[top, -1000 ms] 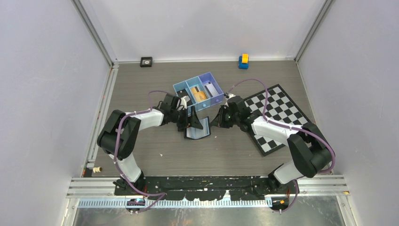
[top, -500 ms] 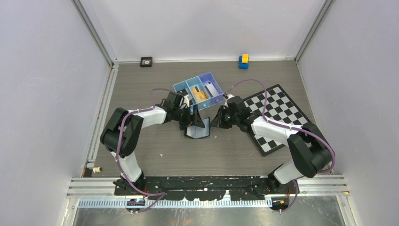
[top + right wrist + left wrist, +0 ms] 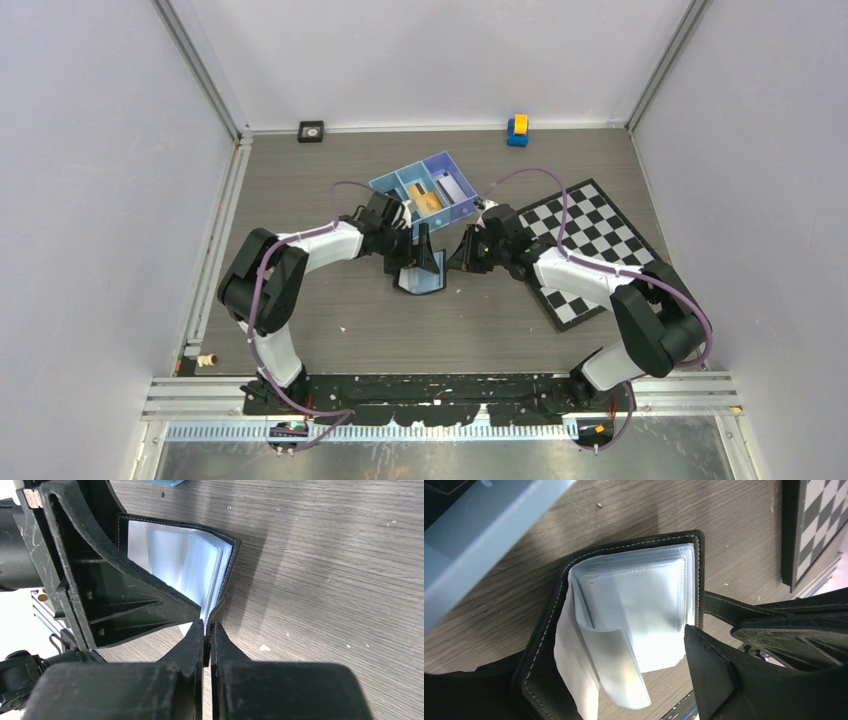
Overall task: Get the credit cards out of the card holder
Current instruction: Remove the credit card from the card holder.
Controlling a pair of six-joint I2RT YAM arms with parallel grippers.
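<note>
Open card holder between the two grippers, just in front of the tray.
The blue three-compartment tray (image 3: 461,180) holds an orange-gold credit card (image 3: 427,202) in its middle bay and a pale card (image 3: 451,187) in the right one. Both arms reach inward: the left gripper (image 3: 413,258) hangs spread wide over the card holder (image 3: 420,281), and the right gripper (image 3: 206,628) pinches its strap tab (image 3: 724,611) (pointing toward the right arm). The holder is held above the table (image 3: 330,170), clear sleeves (image 3: 634,595) up.
</note>
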